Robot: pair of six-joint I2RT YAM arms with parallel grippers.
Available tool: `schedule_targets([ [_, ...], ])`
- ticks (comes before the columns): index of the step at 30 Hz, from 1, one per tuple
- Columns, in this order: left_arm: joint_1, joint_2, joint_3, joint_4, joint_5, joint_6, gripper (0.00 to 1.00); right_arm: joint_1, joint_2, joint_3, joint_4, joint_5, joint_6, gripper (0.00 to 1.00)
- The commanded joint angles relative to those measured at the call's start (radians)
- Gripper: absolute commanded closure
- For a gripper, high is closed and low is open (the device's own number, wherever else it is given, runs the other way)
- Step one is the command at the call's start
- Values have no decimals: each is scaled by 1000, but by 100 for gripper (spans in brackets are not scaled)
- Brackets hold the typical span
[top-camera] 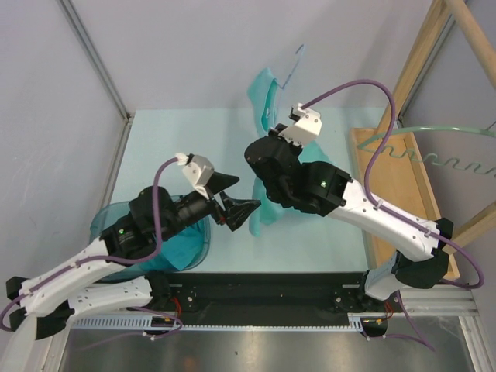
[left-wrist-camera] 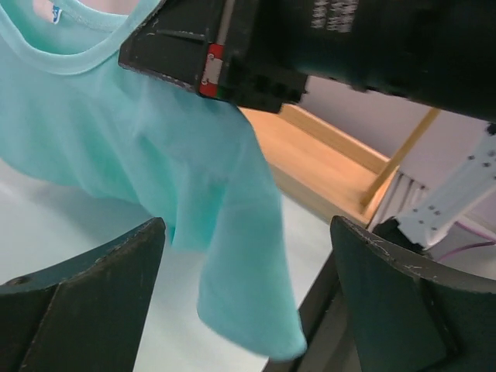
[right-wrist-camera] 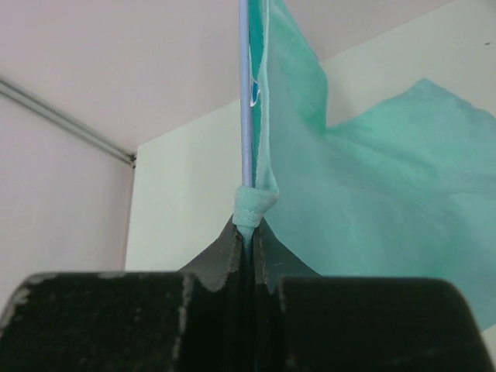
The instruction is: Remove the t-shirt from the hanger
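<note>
The teal shirt (right-wrist-camera: 387, 201) hangs in the air above the middle of the pale surface (top-camera: 178, 139), still draped on its hanger (right-wrist-camera: 245, 93). In the right wrist view the hanger shows as a thin blue rod rising straight up, with the cloth falling away to its right. Your right end effector (right-wrist-camera: 248, 236) has its fingers pressed together, clamped on the hanger, and a small roll of teal ribbing is pinched at the fingertips. From above, that arm reaches in from the right and covers the middle of the shirt, so you see cloth above and below it.

Your left end effector (top-camera: 236, 198) has its fingers spread wide apart and holds nothing. It sits just left of the shirt's lower edge, pointing at it. In its own view a sleeve or hem hangs between the two dark fingers, and the neckline is at top left. You cannot tell whether the fingers touch the cloth.

A clear blue bin (top-camera: 105, 225) holding teal cloth lies under the left arm. A wooden rack (top-camera: 395, 170) stands at the right.
</note>
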Motion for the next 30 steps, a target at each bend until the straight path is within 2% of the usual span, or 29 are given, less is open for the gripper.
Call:
schedule_targets([
  [1, 3, 52, 40, 125, -52, 88, 9, 47, -10, 7, 19, 96, 103, 100],
  [7, 1, 102, 50, 167, -69, 116, 15, 69, -1, 1, -27, 80, 158, 100],
  [10, 1, 139, 48, 161, -139, 137, 23, 84, -13, -22, -39, 80, 190, 100],
  [13, 3, 171, 62, 132, -251, 153, 41, 98, -33, -56, -39, 71, 221, 100],
  [14, 3, 187, 65, 127, -295, 159, 53, 102, -39, -65, -39, 70, 233, 100],
  [16, 3, 193, 68, 127, -311, 165, 65, 112, -65, -105, -28, 64, 243, 100],
  [17, 3, 198, 73, 127, -317, 167, 79, 113, -74, -125, -18, 59, 244, 100],
  [19, 1, 202, 77, 129, -316, 160, 98, 118, -108, -180, 24, 41, 233, 96],
  [26, 1, 161, 54, 149, -276, 82, 100, 116, -248, -350, 139, 19, 184, 73],
  [28, 3, 150, 51, 149, -242, 56, 100, 116, -292, -425, 182, 5, 136, 67],
  [30, 1, 144, 59, 127, -221, 42, 100, 107, -347, -461, 238, -45, 77, 57],
])
